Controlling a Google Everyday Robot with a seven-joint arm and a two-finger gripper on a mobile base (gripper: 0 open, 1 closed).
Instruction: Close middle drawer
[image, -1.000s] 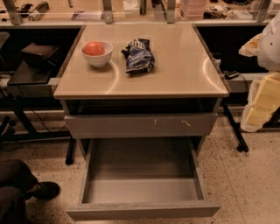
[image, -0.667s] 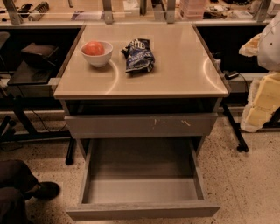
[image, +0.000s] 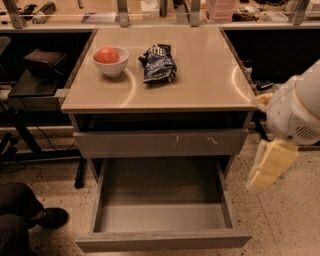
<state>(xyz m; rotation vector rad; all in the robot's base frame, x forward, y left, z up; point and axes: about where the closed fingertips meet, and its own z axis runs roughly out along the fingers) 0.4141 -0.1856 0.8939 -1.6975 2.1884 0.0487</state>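
Since a second earlier the gripper (image: 272, 162) had sunk lower and drifted in toward the desk's right edge. It hung just beside that edge, apart from everything, and its jaws were fully open. Nearest, below the desk's near edge, the middle drawer (image: 162, 240) stood pulled fully out: a matte grey box, bare inside, with a flat handle-less front that likely wanted a straight push. By its left side lay a dark shoe (image: 47, 217). Above it the scratched grey drawer front (image: 160, 143) sat pushed in. The desk (image: 200, 85) was smooth tan with a soft sheen. On it a crinkled dark snack bag (image: 157, 64) and a round white bowl (image: 111, 64) holding a red fruit (image: 106, 55) sat toward the far-left corner, well back from the near edge and so probably clear of any push.
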